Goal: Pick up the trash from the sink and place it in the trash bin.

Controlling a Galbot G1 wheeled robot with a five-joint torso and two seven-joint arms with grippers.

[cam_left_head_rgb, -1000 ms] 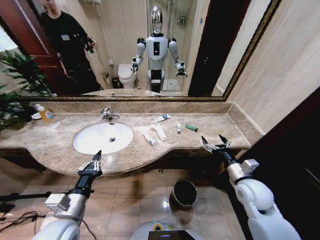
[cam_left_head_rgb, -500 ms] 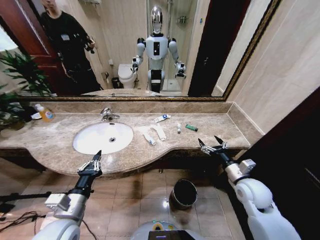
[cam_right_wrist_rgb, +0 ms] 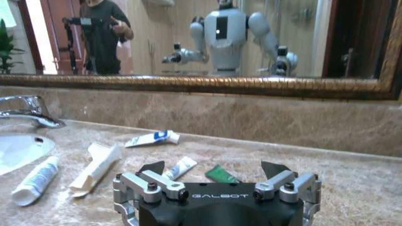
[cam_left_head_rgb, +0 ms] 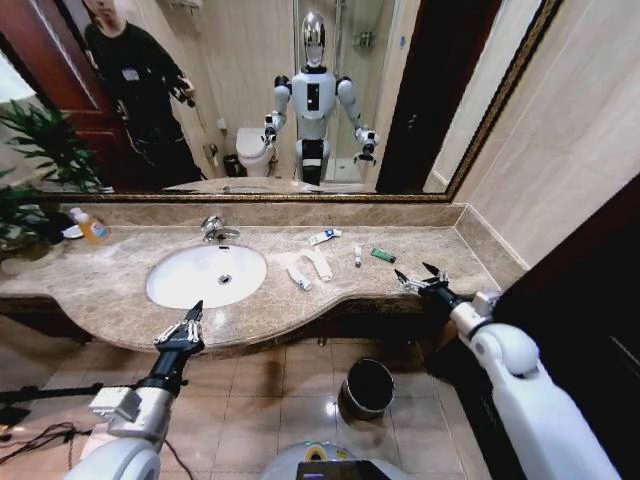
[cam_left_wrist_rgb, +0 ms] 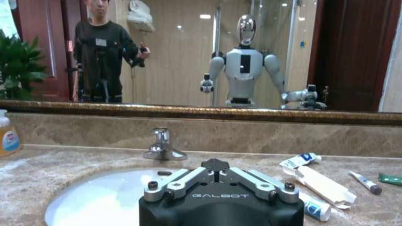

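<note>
The trash lies on the brown marble counter to the right of the white sink (cam_left_head_rgb: 207, 275), not in the basin: two white tubes (cam_left_head_rgb: 308, 269), a blue-and-white packet (cam_left_head_rgb: 323, 237), a small tube (cam_left_head_rgb: 357, 257) and a dark green packet (cam_left_head_rgb: 383, 256). My right gripper (cam_left_head_rgb: 412, 271) hovers open over the counter's front right edge, close to the green packet (cam_right_wrist_rgb: 221, 174), which lies beyond its fingers (cam_right_wrist_rgb: 213, 168) in the right wrist view. My left gripper (cam_left_head_rgb: 182, 320) hangs closed above the counter's front edge, in front of the sink (cam_left_wrist_rgb: 107, 197). The trash bin (cam_left_head_rgb: 368, 388) stands on the floor under the counter.
A chrome faucet (cam_left_head_rgb: 215, 230) rises behind the basin. An orange-liquid bottle (cam_left_head_rgb: 92, 227) and a plant (cam_left_head_rgb: 30, 160) stand at the far left. A framed mirror (cam_left_head_rgb: 300, 195) runs along the back, and a wall closes the counter's right end.
My right gripper has moved forward and left, from beside the counter's right end to over its front edge near the green packet. The left arm has not moved.
</note>
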